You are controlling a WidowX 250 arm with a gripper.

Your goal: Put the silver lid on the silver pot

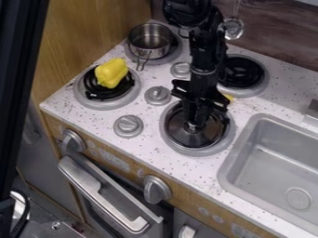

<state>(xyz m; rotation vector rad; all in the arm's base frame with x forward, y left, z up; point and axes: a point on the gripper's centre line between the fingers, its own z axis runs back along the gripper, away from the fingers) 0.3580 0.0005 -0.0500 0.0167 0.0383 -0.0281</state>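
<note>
One open silver pot [149,39]; silver lid [210,135] on burner [195,151], under claw [192,124].

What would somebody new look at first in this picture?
Probably the bright yellow toy, maybe a pepper, on the burner at the picture's left. Next, the big black robot arm coming down from the top edge, its end effector right at the knob of the shiny lid on the burner beside the sink. The silver pot sits at the back left.

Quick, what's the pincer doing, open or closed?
Pincer: down at the knob of the lid; open, closed or gripping, I can't tell.
</note>
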